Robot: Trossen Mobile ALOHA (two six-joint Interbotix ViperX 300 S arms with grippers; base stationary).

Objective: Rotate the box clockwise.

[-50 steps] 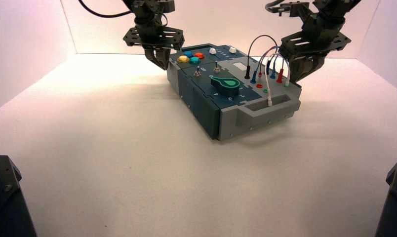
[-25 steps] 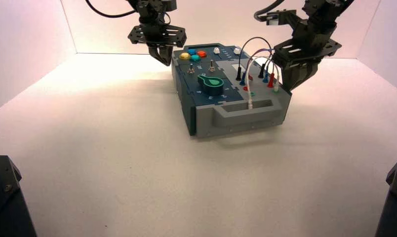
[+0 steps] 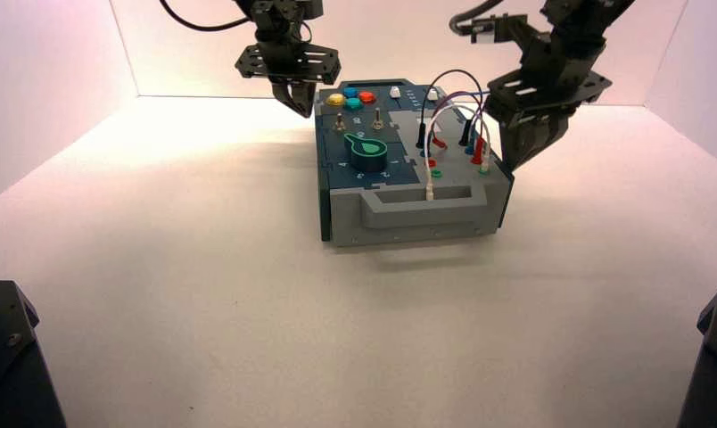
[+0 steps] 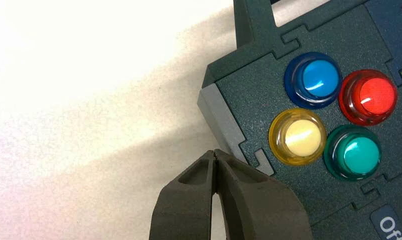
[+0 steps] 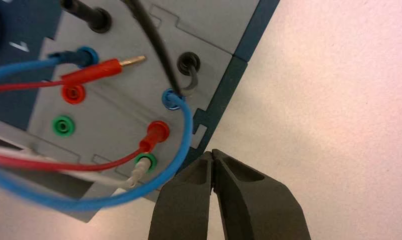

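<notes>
Box: one corner region of a dark-teal casing [image 4: 254, 82], with a grey side strip [image 4: 220, 117] along one edge.
Buttons: four, round, domed, in transparent collars, set close together as a cluster.
Blue button [image 4: 320, 78]: between the corner and the red one, near the yellow.
Red button [image 4: 376, 96]: beside the blue and the green.
Yellow button [image 4: 303, 138]: nearest the grey strip.
Green button [image 4: 359, 154]: beside the yellow and the red.
Lettering: "Off", pale, on a blue label [image 4: 387, 222].
Left gripper [image 4: 215, 153]: at the box's grey-edged side, fingertips together; contact cannot be told.
Tabletop [image 4: 94, 100]: pale, shaded alongside the box.
</notes>
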